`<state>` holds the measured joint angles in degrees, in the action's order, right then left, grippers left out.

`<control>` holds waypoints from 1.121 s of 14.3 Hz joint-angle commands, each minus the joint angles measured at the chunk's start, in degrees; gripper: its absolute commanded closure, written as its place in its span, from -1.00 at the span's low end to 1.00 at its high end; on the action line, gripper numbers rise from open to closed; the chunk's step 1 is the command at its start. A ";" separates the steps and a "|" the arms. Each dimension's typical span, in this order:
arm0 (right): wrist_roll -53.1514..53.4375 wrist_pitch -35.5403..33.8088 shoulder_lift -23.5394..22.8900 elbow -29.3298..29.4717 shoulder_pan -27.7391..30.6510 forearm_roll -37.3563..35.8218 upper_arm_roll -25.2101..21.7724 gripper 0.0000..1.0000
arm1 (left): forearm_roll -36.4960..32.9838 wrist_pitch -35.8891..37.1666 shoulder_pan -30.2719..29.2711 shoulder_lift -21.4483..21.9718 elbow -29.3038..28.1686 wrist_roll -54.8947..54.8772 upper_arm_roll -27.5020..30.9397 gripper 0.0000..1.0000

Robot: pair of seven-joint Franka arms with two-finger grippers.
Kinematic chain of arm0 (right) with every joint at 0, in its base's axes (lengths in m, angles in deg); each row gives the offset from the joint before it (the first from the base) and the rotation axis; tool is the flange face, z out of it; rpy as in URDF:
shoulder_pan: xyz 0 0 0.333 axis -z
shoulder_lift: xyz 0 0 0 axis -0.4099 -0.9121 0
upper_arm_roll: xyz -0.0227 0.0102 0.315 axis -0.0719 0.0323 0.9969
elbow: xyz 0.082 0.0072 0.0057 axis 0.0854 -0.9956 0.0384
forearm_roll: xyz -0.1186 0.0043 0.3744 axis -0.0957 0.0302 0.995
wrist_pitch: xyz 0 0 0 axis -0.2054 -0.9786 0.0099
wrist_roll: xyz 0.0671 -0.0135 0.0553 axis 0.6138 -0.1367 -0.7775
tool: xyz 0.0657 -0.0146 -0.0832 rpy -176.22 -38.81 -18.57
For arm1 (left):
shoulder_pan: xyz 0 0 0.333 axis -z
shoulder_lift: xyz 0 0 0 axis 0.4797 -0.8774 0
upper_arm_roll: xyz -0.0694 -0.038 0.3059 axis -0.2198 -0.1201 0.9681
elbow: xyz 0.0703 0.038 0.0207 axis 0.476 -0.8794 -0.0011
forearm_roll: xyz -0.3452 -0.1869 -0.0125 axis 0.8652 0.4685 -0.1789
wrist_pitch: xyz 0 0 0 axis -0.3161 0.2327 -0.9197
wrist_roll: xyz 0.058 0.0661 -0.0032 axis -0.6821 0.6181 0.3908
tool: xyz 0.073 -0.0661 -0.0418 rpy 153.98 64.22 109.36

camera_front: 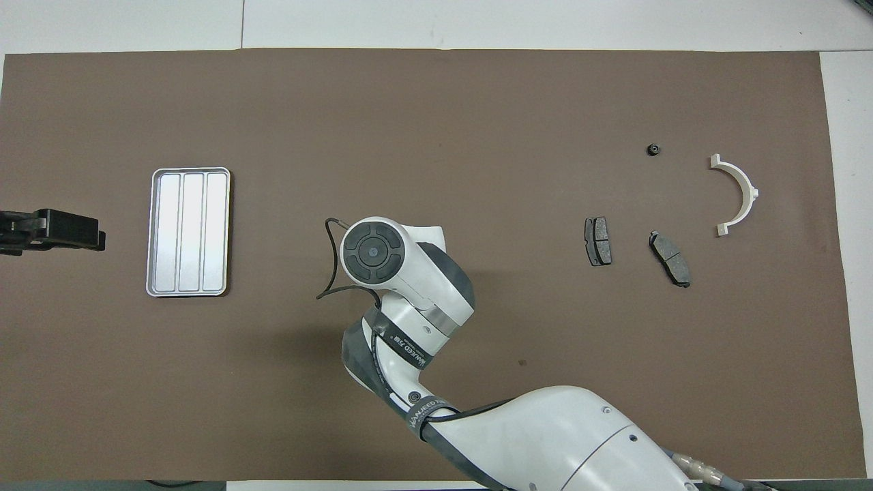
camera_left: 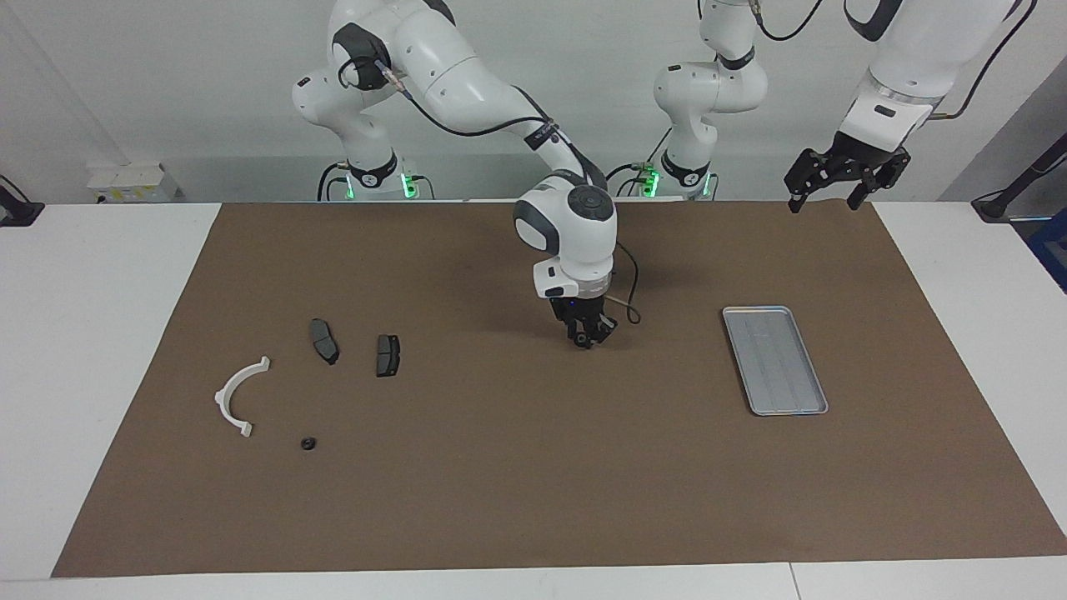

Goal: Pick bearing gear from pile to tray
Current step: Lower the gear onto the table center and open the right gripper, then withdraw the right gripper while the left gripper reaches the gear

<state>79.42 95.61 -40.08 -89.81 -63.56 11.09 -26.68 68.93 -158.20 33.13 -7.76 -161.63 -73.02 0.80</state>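
Right gripper (camera_left: 588, 340) is low over bare brown mat (camera_left: 533, 500). Half open; holding or not: cannot tell.

Pile lies well apart from it, toward the right arm's end of the counter: white bracket (camera_left: 237, 396), two brake pads (camera_left: 323, 340) (camera_left: 387, 354), and one small black ring (camera_left: 308, 444), probably a bearing gear.

Tray (camera_left: 775, 360) is empty, well apart from it toward the left arm's end.

Left gripper (camera_left: 838, 196) waits raised, fingers (camera_left: 792, 200) spread open and empty, the tray nearest them. Likely parked clear of the working arm.
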 commanded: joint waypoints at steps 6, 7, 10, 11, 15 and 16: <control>-28.07 -25.99 11.11 10.03 18.06 2.83 1.03 -1.00 | 0.33 -10.66 3.95 1.79 -7.52 10.43 -0.90 -1.00; -34.58 -27.23 11.91 10.03 21.14 3.01 1.03 -1.00 | 0.24 -11.90 6.15 0.83 -7.97 14.97 -1.08 -1.00; -48.23 -26.81 12.27 8.90 29.58 2.92 0.94 -1.00 | -0.63 -15.86 13.88 -5.40 -7.54 24.04 -0.99 -1.00; -52.10 -26.63 12.01 8.46 32.05 2.48 0.85 -1.00 | -1.42 -17.35 16.77 -8.47 -6.92 27.81 -1.08 -1.00; -60.91 -15.59 9.64 2.59 38.47 0.47 0.76 -1.00 | -1.16 -27.19 23.21 -16.48 -7.71 37.75 -1.17 -1.00; -61.88 -11.72 8.68 0.82 39.27 -0.50 0.76 -1.00 | -1.16 -28.34 24.61 -18.84 -7.27 41.00 -1.17 -1.00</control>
<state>19.80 77.28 -30.43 -84.74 -25.97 12.53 -26.86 68.37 -184.20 55.48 -23.41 -169.61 -36.76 -1.31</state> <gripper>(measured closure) 0.000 0.000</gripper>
